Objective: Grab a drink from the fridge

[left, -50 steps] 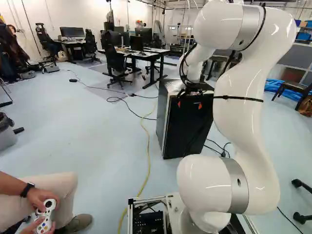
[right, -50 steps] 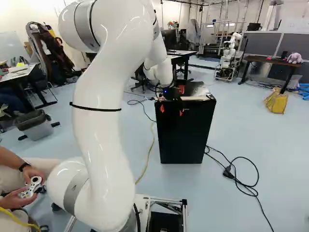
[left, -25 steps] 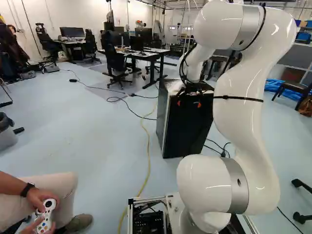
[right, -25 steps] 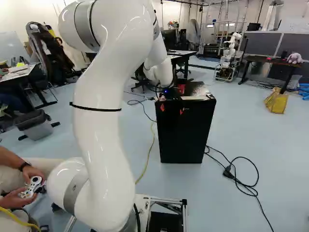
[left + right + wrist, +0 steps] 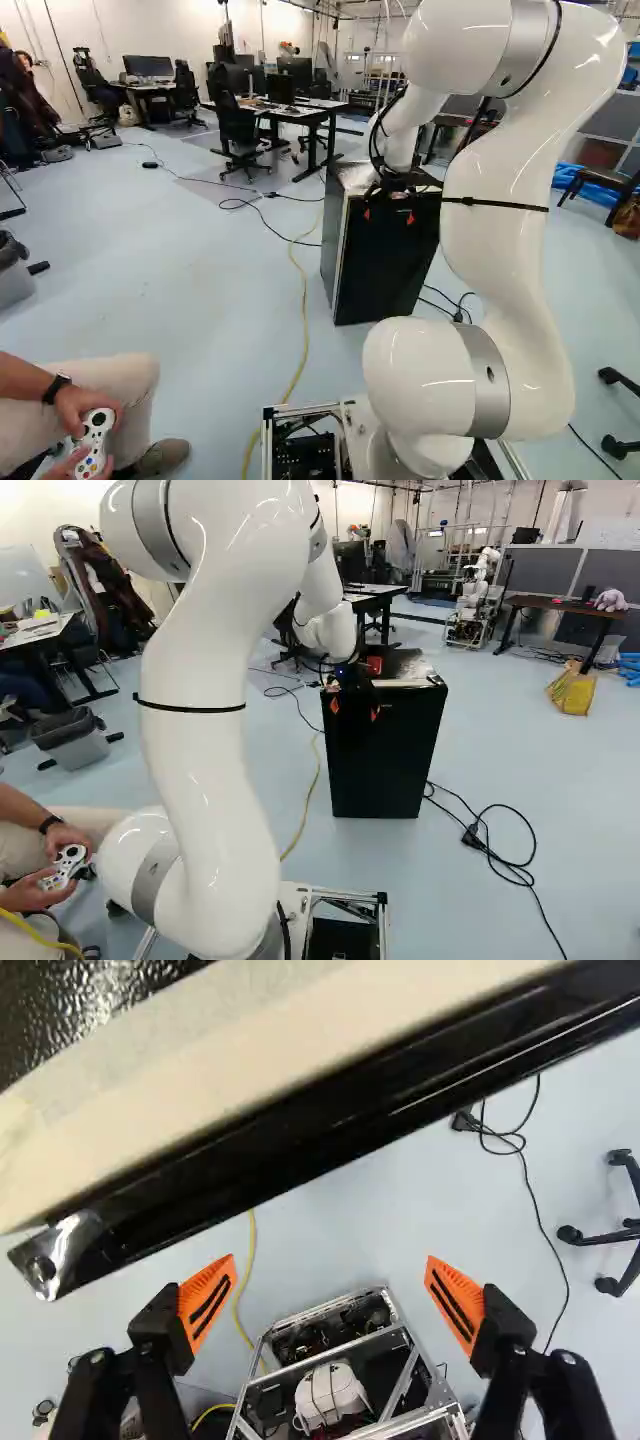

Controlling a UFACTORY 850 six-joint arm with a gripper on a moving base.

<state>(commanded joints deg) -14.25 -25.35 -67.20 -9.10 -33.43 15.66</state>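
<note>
The black fridge [image 5: 385,285] stands ahead of the arm with its door shut. At its upper front, the gripper [image 5: 388,216] points downward, orange pads showing before the dark door. In the wrist view the gripper [image 5: 331,1265] is wide open with nothing between its fingers. Just ahead of the fingertips runs the door's black top edge [image 5: 300,1130], apart from both of them. Beyond that edge lies a pale strip [image 5: 230,1070] on the fridge top, and a shiny metal bracket [image 5: 60,1250] marks one door corner. No drink is visible.
Black cables [image 5: 490,845] lie on the floor beside the fridge, and a yellow cable [image 5: 302,300] runs past its other side. A person's hands [image 5: 85,420] hold a controller near the base. Another robot [image 5: 475,595] stands far back. Desks and chairs line the background.
The arm's upper bend has swung outward, rightward in the left base view and leftward in the right one. The gripper has shifted only slightly at the fridge's front. The base and fridge have stayed put.
</note>
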